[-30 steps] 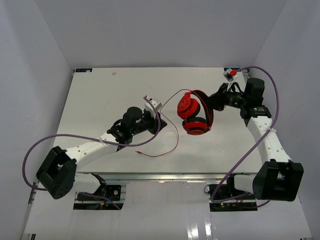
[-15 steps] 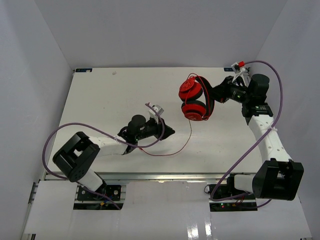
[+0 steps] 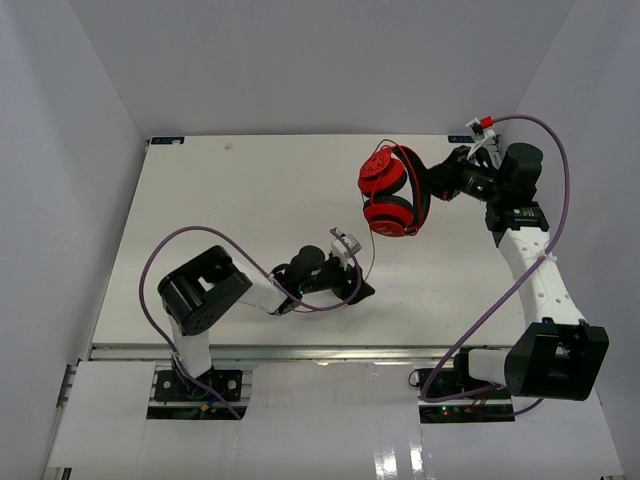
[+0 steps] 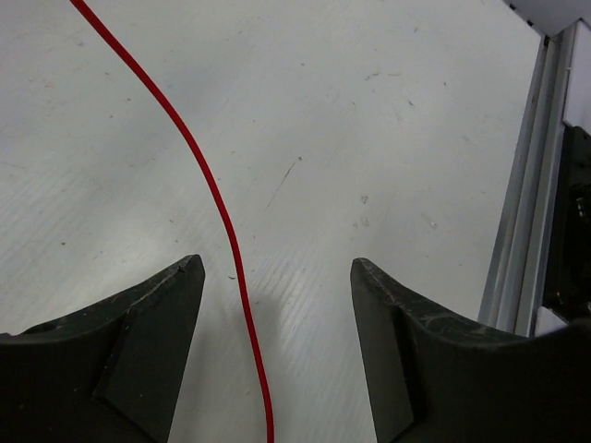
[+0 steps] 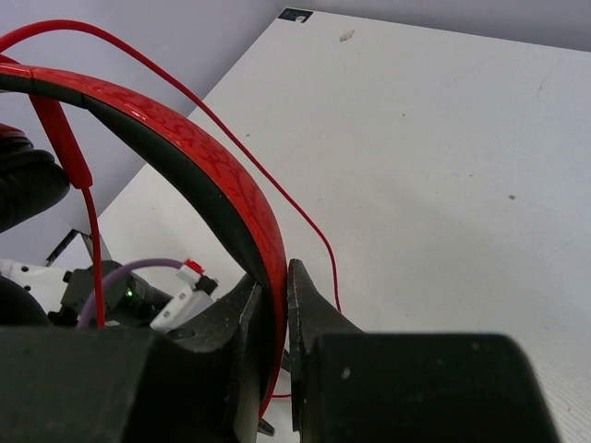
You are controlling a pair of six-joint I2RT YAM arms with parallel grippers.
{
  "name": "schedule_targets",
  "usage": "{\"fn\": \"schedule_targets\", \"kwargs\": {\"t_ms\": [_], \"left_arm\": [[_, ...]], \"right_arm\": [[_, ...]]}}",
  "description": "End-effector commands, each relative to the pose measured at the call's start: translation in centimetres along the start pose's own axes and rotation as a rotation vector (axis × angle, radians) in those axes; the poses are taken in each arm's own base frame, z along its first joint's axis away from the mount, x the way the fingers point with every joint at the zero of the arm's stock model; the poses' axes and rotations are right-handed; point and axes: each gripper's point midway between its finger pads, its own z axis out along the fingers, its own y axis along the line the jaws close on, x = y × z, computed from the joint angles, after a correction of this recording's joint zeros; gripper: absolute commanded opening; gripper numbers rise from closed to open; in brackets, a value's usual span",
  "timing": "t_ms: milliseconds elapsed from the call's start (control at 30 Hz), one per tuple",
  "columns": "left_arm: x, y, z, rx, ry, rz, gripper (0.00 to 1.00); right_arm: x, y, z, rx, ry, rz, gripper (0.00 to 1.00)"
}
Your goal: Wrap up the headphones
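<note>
Where the headphones are: the red headphones [image 3: 392, 195] hang over the far right part of the white table [image 3: 230, 200], carried by the right gripper [image 3: 432, 186].
Right gripper: its black fingers are pressed together on the headband [image 5: 208, 171], one finger on each side of the band, as its wrist view shows.
Headband: red on the outside, black on the inside, arching up and to the left from the grip.
Ear cups: the two cups [image 3: 385, 178] sit close together, left of the gripper, red shells with black pads.
Cable: the thin red cable [image 4: 217, 198] lies on the table and runs between the fingers of the left gripper [image 4: 277, 277].
Left gripper: fingers apart, low over the table near its near edge; the cable passes nearer one finger, and neither finger pinches it.
Near edge: a metal rail [image 4: 526, 185] borders the table just beside the left gripper.
Robot cables: a thick purple cable [image 3: 548, 200] loops along the right arm.
</note>
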Motion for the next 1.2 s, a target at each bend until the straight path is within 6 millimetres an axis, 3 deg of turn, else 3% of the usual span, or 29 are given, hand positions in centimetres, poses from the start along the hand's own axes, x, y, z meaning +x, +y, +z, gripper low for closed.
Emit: {"fn": "schedule_targets", "kwargs": {"t_ms": [0,100,167,367,400,500,633,733,933,1167], "left_arm": [[-0.5,1.3,1.9,-0.143,-0.008,0.061,0.75],[1.1,2.9,2.6,-0.247,0.055,0.069,0.72],[1.8,2.9,3.0,-0.253,0.09,0.075,0.64],[3.5,1.3,3.4,-0.218,0.155,0.084,0.04],[3.6,0.7,3.2,-0.209,0.163,0.086,0.01],[3.6,-1.7,2.4,-0.17,0.179,0.1,0.0],[5.1,-5.9,0.7,-0.122,0.221,0.107,0.0],[4.6,-8.6,-0.9,-0.117,0.209,0.115,0.0],[4.7,-12.8,-2.5,-0.064,0.24,0.121,0.0],[3.7,-16.4,-2.5,-0.001,0.268,0.165,0.0]], "right_arm": [[-2.0,2.0,-0.6,-0.033,-0.035,-0.046,0.08],[-1.9,2.2,-0.7,-0.036,-0.035,-0.054,0.08],[-1.9,2.2,-0.8,-0.035,-0.036,-0.056,0.08],[-1.8,1.9,-0.7,-0.023,-0.035,-0.053,0.08],[-1.8,1.6,-0.8,-0.009,-0.036,-0.055,0.08],[-2.5,0.4,-0.8,0.075,-0.052,-0.064,0.08],[-2.9,-2.8,-1.1,0.264,-0.074,-0.039,0.08],[-2.9,-5.5,-1.7,0.425,-0.101,-0.05,0.08],[-0.8,-8.5,-1.7,0.62,-0.087,-0.05,0.08],[0.7,-11.1,-2.3,0.733,-0.078,-0.104,0.08]]}}
